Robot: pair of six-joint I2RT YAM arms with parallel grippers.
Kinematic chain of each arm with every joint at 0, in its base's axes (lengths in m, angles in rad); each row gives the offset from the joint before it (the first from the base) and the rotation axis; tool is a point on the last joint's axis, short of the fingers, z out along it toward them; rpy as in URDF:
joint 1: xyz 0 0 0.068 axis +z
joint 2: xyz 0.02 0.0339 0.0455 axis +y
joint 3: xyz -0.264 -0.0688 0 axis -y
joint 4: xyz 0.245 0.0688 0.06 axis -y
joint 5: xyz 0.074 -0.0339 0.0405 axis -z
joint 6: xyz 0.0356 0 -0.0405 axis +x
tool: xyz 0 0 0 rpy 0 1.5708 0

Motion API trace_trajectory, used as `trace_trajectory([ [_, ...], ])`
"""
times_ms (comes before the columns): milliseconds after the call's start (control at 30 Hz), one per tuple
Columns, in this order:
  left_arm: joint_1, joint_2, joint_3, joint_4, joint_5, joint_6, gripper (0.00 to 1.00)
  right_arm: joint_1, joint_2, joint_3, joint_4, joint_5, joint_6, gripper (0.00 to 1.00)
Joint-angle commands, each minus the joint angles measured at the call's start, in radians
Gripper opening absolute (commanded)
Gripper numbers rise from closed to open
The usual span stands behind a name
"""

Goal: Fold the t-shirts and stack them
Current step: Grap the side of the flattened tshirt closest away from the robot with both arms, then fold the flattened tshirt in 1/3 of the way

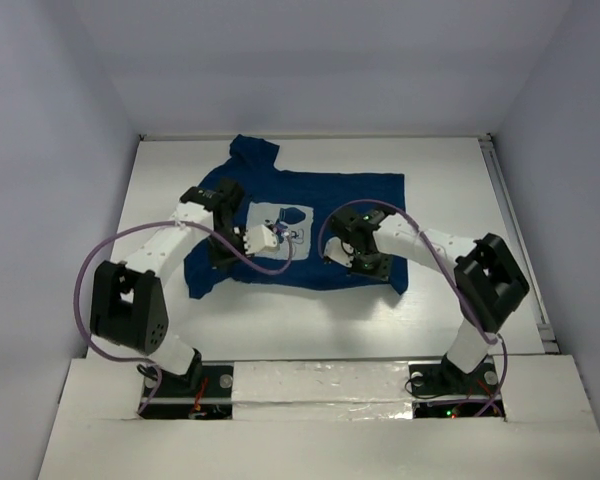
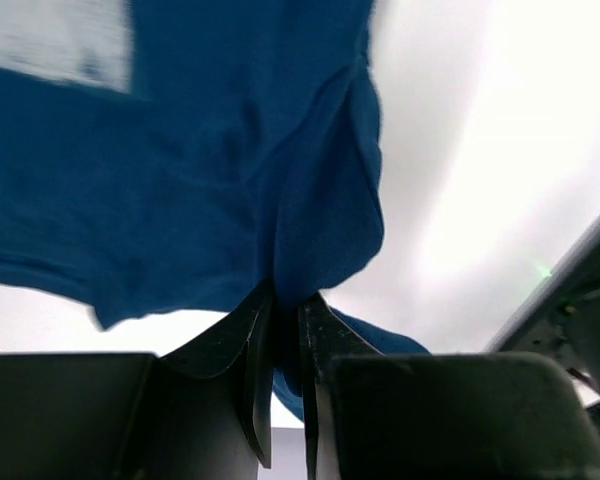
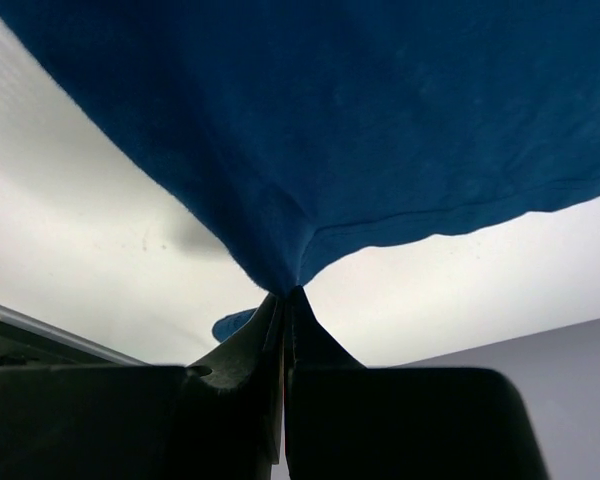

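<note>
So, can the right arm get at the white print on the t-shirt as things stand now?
Probably not yet. The right tool is shut on a fold of the t-shirt, and the left arm partly covers the print.

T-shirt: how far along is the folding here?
Done: both grips taken; the left gripper and right gripper are each shut on the navy t-shirt. In hand: apparently a first fold, cloth tented at both pinches. Remaining: it lies mostly spread on the table; no stack.
</note>
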State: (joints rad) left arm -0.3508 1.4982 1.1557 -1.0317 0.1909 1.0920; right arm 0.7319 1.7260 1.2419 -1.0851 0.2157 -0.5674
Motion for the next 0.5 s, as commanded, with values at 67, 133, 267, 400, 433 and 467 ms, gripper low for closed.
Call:
trace_trajectory([
  [67,0.015,0.092,0.131,0.008,-0.041,0.026,0.09,-0.028,0.043,0.051,-0.033,0.065,-0.022,0.00],
  [133,0.015,0.143,0.185,0.015,-0.039,0.028,0.10,-0.037,0.052,0.053,-0.030,0.073,-0.025,0.00],
  [267,0.015,0.232,0.268,0.009,-0.044,0.034,0.11,-0.058,0.066,0.051,-0.033,0.091,-0.035,0.00],
  [400,0.015,0.312,0.367,-0.004,-0.057,0.042,0.12,-0.087,0.083,0.060,-0.032,0.113,-0.048,0.00],
  [433,0.015,0.344,0.387,-0.008,-0.057,0.043,0.12,-0.088,0.086,0.073,-0.032,0.116,-0.049,0.00],
  [467,0.015,0.359,0.406,-0.011,-0.057,0.045,0.12,-0.097,0.087,0.080,-0.032,0.114,-0.052,0.00],
])
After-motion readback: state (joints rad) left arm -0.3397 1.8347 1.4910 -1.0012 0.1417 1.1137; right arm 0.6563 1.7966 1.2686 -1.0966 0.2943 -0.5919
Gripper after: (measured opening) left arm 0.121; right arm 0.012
